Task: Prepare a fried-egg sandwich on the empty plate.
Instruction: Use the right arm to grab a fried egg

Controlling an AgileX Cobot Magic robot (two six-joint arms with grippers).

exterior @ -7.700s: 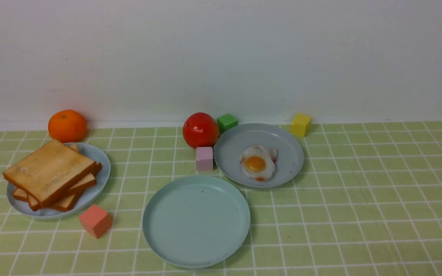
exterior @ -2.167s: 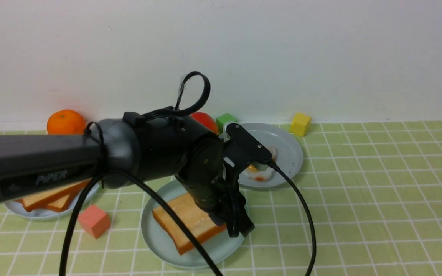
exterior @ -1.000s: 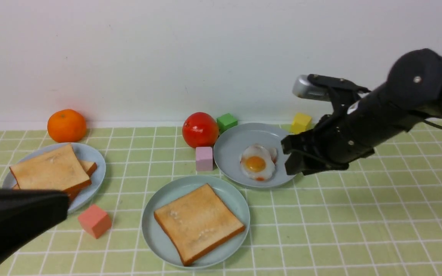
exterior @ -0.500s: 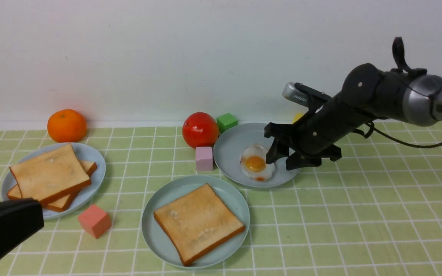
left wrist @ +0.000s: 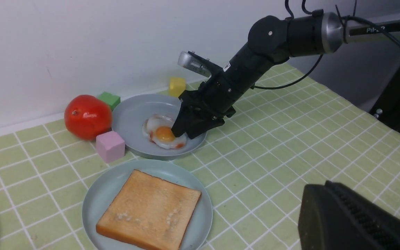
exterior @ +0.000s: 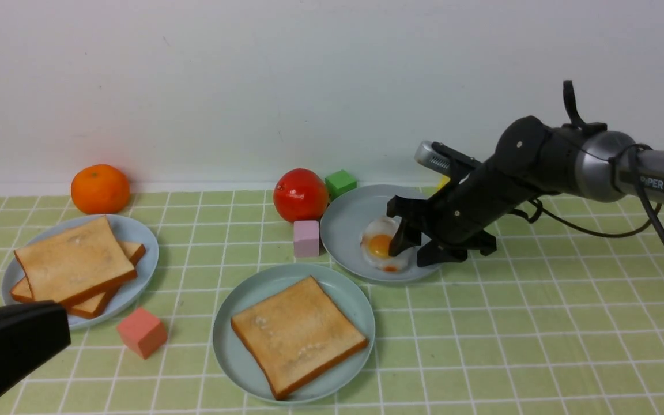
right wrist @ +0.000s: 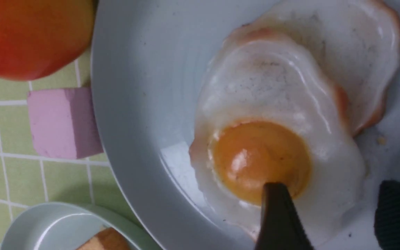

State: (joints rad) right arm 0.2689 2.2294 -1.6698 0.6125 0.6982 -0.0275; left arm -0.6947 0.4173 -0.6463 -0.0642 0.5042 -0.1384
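The fried egg (exterior: 381, 249) lies on a grey-blue plate (exterior: 346, 222); it also shows in the right wrist view (right wrist: 273, 139). My right gripper (exterior: 411, 249) is open and low on that plate. One finger (right wrist: 276, 215) rests over the yolk's edge, the other (right wrist: 399, 215) is beyond the egg's white. One toast slice (exterior: 297, 334) lies flat on the teal plate (exterior: 231, 357) in front. My left gripper (left wrist: 326, 185) appears shut and empty, pulled back at the near left, away from both plates.
A grey-blue plate (exterior: 144, 265) at the left holds two stacked toast slices (exterior: 75, 262). An orange (exterior: 100, 189), a tomato (exterior: 301, 195), a pink cube (exterior: 306, 238), a green cube (exterior: 340, 183) and a salmon cube (exterior: 142, 332) stand around. A yellow cube (left wrist: 177, 86) is behind the right arm.
My right gripper has moved left and down onto the egg's plate, its fingers now straddling the egg's right part. The left arm has risen at the near left.
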